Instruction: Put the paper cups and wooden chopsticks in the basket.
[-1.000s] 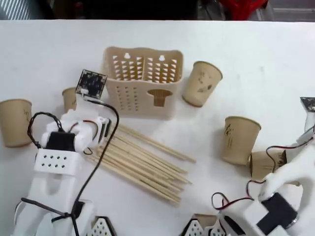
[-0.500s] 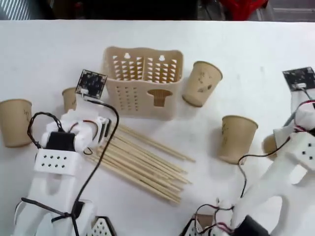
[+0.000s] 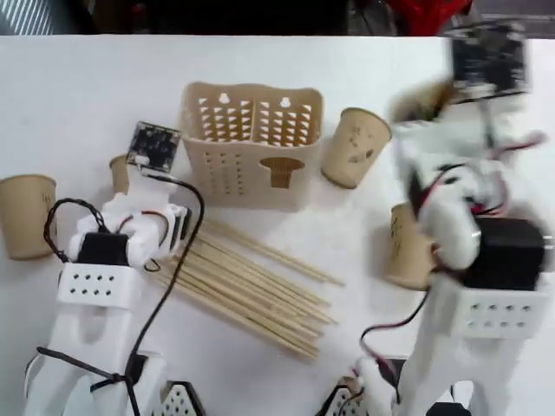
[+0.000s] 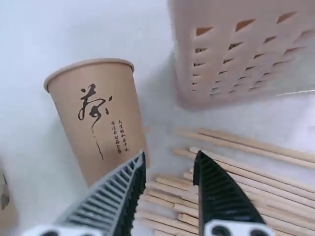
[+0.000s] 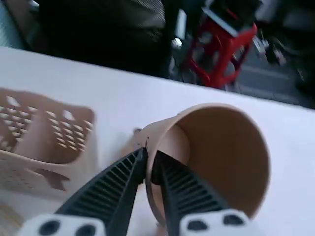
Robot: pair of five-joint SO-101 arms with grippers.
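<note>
right gripper (image 5: 149, 155): clenched on the wall of a paper cup. You see one finger inside the rim and the other outside.
held paper cup (image 5: 216, 152): tilted, with its mouth turned toward the wrist camera. In the high view you find it blurred, to the right of the basket (image 3: 251, 169) and apart from it.
left gripper (image 4: 170, 158): released, fingers spread, grasping nothing. It sits in front of the basket's left corner, over one end of the chopstick bundle.
wooden chopsticks (image 3: 251, 282): a loose bundle lying flat on the table in front of the basket, slanting away from its left corner. None touches the basket.
nearest paper cup (image 4: 96, 123): upright, just left of the basket and just beside the left gripper's grey finger. You cannot tell whether they touch.
basket: upright, with perforated walls and an open top.
second paper cup (image 3: 355, 147): stands just right of the basket.
third paper cup (image 3: 403, 251): right of the basket and nearer the front, partly hidden by the right arm.
fourth paper cup (image 3: 24, 215): upright, well to the left of the basket.
table (image 3: 87, 87): white. It carries the basket, the standing cups and the chopsticks.
</note>
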